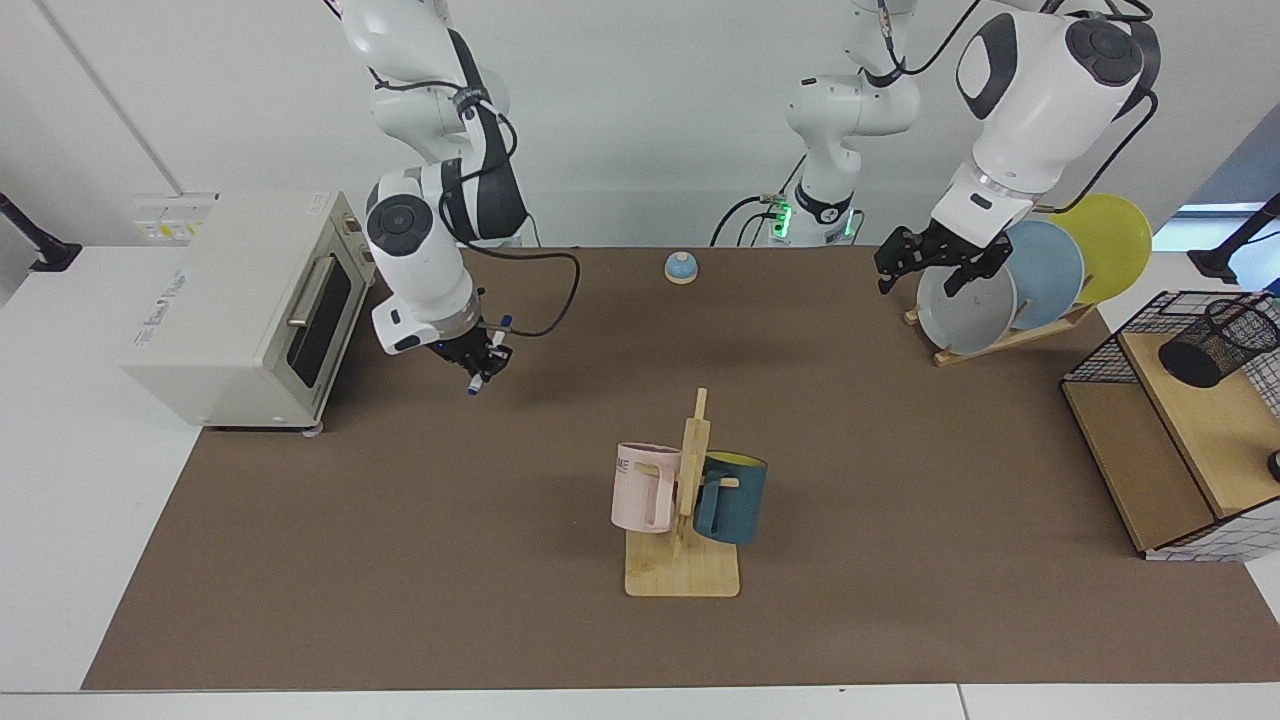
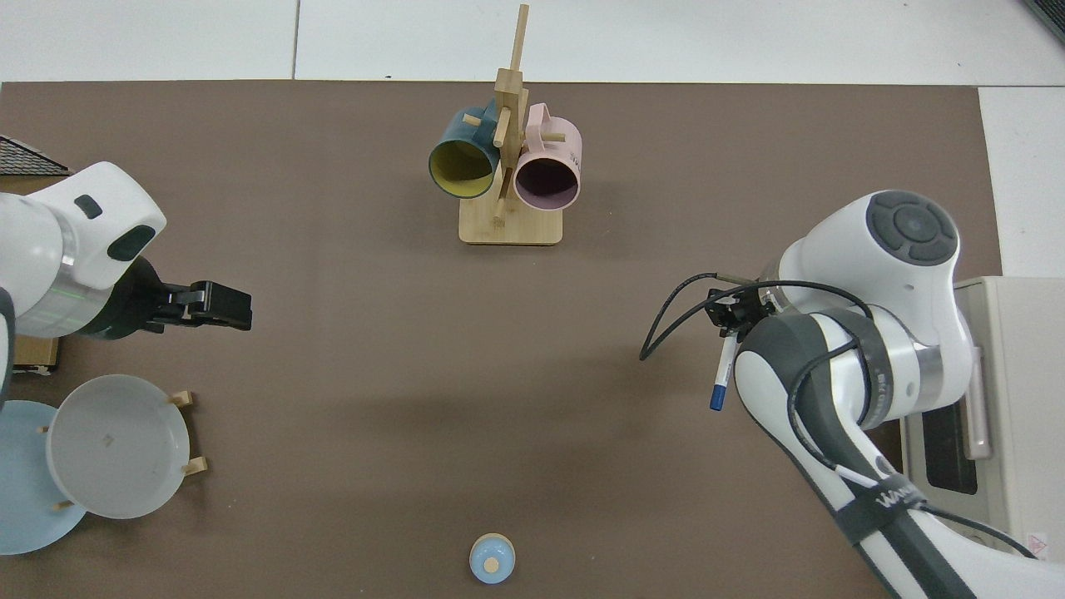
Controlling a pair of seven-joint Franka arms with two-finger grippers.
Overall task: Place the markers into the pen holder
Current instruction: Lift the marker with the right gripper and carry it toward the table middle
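Desk (image 1: 420, 560) is white with a brown mat (image 1: 880, 480) over most of it. On the mat: wooden mug stand (image 1: 684, 560) near the middle, small blue dome bell (image 1: 681, 267) at the robot-side edge, wooden plate rack (image 1: 1000, 338). Cream toaster oven (image 1: 240, 310) and black wire-grid rack with wooden shelves (image 1: 1170, 440) at opposite ends.

White, blue-capped marker (image 2: 722, 372); black mesh pen holder (image 1: 1218, 343); brown mat (image 1: 560, 470).
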